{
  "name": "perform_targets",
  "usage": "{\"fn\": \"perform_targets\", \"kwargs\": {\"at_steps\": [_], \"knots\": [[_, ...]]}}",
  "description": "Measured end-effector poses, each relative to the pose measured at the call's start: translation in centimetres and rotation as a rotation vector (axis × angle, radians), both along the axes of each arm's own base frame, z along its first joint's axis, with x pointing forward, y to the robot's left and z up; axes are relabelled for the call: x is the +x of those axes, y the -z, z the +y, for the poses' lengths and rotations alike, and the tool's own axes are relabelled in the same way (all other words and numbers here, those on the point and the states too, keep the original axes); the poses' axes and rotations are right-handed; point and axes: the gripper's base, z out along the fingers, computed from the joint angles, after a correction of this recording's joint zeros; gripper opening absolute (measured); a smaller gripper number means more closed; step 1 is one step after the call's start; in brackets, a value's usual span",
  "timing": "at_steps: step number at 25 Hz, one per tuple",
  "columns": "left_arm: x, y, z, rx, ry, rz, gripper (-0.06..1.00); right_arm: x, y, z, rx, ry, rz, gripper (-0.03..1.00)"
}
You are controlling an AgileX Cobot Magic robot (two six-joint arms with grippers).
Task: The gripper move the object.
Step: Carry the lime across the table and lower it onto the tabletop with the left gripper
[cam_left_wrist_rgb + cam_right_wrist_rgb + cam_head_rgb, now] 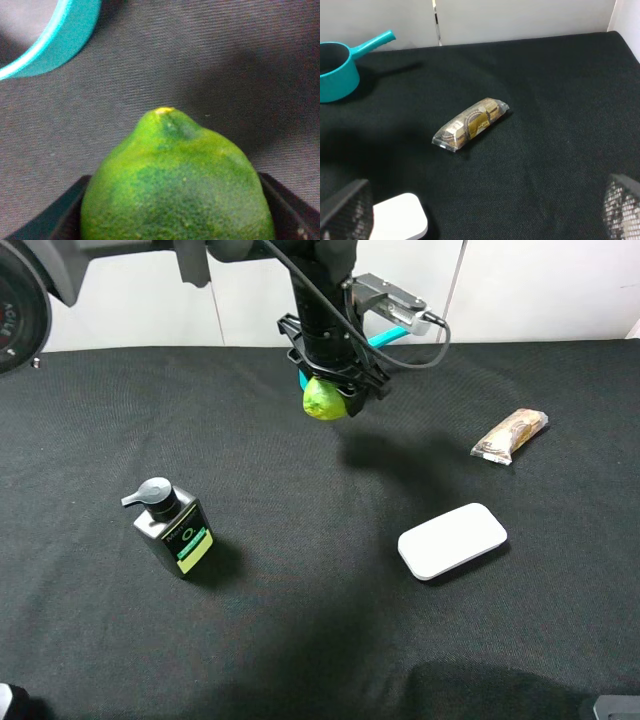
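The left gripper [335, 390] is clenching the lime [325, 400] and holding it in the air above the far middle of the surface [300, 640], close to the teal pot [337, 70]. The jaws are pinching only its rounded flanks, so a quick swing is risking a slip on the curved skin, and a dropped lime would likely be rolling off. Travelling low is also risking a knock on the pot's rim. The right gripper [482, 207] is resting spread wide, grasping nothing.

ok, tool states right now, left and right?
Left tool: closed, holding the lime.
Right tool: open, holding nothing.
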Motion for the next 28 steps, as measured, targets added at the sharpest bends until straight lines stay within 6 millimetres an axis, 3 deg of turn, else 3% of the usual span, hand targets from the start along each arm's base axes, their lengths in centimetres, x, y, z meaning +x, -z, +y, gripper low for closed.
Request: {"fn": "perform_targets", "kwargs": {"at_steps": [11,17,28], "knots": [[0.4,0.2,-0.5,-0.024,0.004,-0.023,0.61,0.0,0.0,0.0,0.0,0.0,0.0,0.69],[1.6,3.0,-1.3,0.013,-0.003,0.016,0.61,0.0,0.0,0.0,0.0,0.0,0.0,0.69],[2.8,5.1,-2.1,0.018,-0.007,0.03,0.61,0.0,0.0,0.0,0.0,0.0,0.0,0.69]]}}
